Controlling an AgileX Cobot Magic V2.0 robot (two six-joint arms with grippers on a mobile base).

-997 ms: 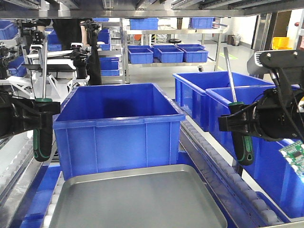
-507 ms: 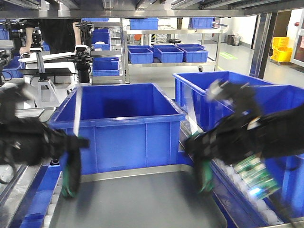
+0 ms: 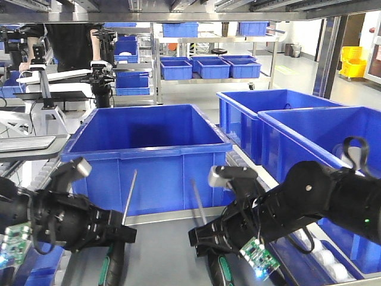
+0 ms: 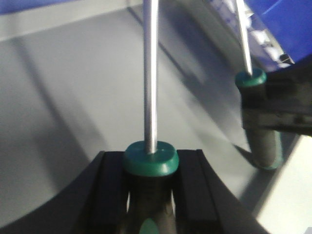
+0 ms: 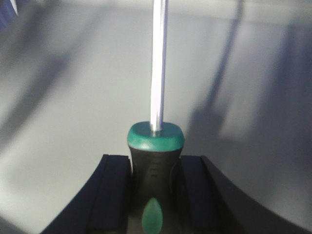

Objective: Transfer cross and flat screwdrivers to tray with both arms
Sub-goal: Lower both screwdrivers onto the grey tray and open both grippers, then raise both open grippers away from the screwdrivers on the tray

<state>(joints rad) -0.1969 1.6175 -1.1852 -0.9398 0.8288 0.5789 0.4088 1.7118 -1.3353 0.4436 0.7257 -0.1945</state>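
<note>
Two screwdrivers were held low over the grey tray (image 3: 172, 247), one in each arm, so that both could be set down side by side in a single lowering. The left screwdriver (image 3: 119, 244) was clamped in the left gripper (image 3: 116, 235), whose jaws were seen in the left wrist view closed against the black handle just below the green collar (image 4: 149, 158); a grip so close to the collar was judged to keep the long shaft from swinging. The right screwdriver (image 3: 211, 250) was clamped in the same way by the right gripper (image 3: 208, 238), its handle (image 5: 155, 161) pinched between both jaws in the right wrist view. Both shafts were pointed up and toward the far side, slightly tilted, with the handles hanging toward the near part of the tray floor. Whether either handle was touching the tray could not be told from the views. The tools were kept well apart, left and right, presumably so the arms would not foul each other. A deep blue bin (image 3: 149, 155) stood just beyond the far rim of the tray, and further blue bins (image 3: 280, 119) lay to the right; none was the destination.
</note>
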